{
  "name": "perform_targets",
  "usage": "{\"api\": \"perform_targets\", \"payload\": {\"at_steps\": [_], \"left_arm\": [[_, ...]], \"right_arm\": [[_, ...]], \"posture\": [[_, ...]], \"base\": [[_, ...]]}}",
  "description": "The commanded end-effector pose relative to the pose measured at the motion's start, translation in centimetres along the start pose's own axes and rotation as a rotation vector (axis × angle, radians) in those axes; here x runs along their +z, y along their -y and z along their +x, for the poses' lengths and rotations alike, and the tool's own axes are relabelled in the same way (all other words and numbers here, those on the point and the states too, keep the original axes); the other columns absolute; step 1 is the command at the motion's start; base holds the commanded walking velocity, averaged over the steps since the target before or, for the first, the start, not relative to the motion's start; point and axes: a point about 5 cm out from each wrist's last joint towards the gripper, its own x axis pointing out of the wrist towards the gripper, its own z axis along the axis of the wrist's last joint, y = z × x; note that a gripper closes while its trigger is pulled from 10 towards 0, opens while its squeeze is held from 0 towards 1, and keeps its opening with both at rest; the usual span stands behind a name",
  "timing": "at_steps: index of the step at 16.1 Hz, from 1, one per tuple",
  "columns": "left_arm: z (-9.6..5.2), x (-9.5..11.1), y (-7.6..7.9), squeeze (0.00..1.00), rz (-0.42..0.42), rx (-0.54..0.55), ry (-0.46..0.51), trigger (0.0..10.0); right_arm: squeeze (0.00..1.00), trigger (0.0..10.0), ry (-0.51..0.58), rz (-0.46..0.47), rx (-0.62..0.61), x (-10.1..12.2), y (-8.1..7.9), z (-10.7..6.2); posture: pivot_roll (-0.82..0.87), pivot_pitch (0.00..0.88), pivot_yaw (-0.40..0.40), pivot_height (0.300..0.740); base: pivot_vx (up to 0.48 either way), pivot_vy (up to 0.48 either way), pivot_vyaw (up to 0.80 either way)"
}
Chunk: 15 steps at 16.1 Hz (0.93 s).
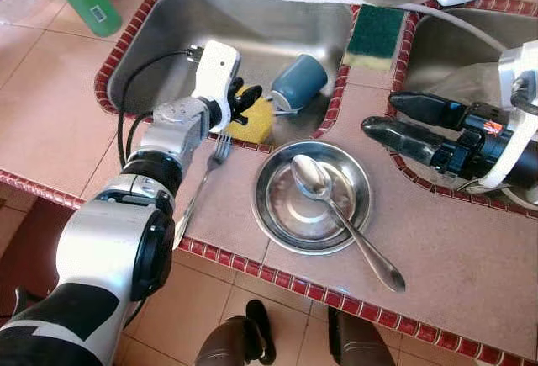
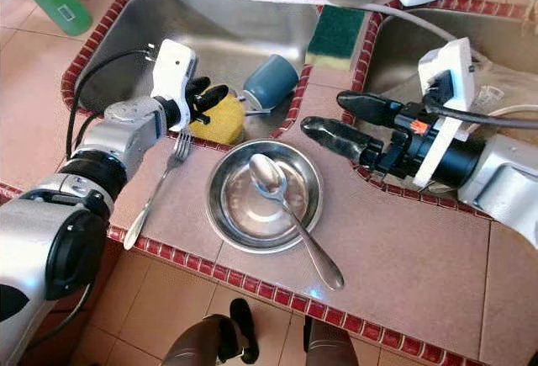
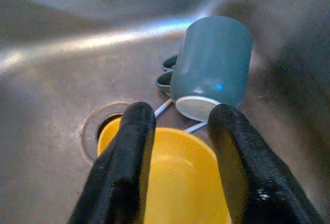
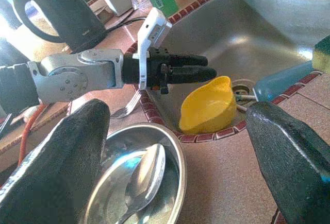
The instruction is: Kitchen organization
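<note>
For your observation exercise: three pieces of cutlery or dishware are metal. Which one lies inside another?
The spoon: its bowl rests inside the steel bowl, handle over the rim. The fork lies flat on the counter.

Both eye views look steeply down from the robot's head onto a tiled counter [image 1: 471, 257], with a double sink [image 1: 252, 21] across the upper half of the frame and floor along the lower edge. They share almost the whole scene; the right eye view sits slightly shifted, so the steel bowl [image 2: 262, 196] lies nearer frame centre than in the left eye view.

The left wrist view looks along its fingers [image 3: 126, 167] from close range into the sink basin, toward a blue cup [image 3: 211, 69] in the upper right.

The right wrist view looks low across the counter toward the left arm [image 4: 77, 77], sharing bowl, sink and cup with the eye views.
</note>
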Motion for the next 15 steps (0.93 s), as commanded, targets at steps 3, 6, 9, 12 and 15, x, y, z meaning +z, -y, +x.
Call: {"api": "perform_targets", "payload": {"at_steps": [3,6,9,12,15], "left_arm": [[-0.3,0.6,-0.9,1.00,-0.006,0.028,0.003,10.0],[-0.4,1.5,-1.2,1.00,-0.021,0.034,0.042,10.0],[-0.5,2.4,-1.6,1.00,-0.061,0.047,0.088,10.0],[-0.8,3.0,-2.1,1.00,-0.065,0.041,0.118,10.0],[-1.2,3.9,-2.8,0.00,-0.075,0.047,0.165,10.0]], "right_arm": [[0.00,10.0,0.027,-0.021,0.011,0.4,0.1,0.1],[0.00,10.0,0.057,-0.036,-0.010,0.7,0.4,0.1],[0.00,10.0,0.141,-0.041,-0.062,1.2,1.0,0.0],[0.00,10.0,0.201,-0.048,-0.084,1.2,0.7,0.0],[0.00,10.0,0.295,-0.062,-0.159,0.4,0.2,0.2]], "posture": [[-0.36,0.327,0.173,0.740],[-0.35,0.319,0.175,0.740],[-0.34,0.309,0.177,0.740],[-0.33,0.293,0.176,0.740],[-0.29,0.261,0.165,0.740]], "base": [[0.000,0.000,0.00],[0.000,0.000,0.00],[0.000,0.000,0.00],[0.000,0.000,0.00],[0.000,0.000,0.00]]}}
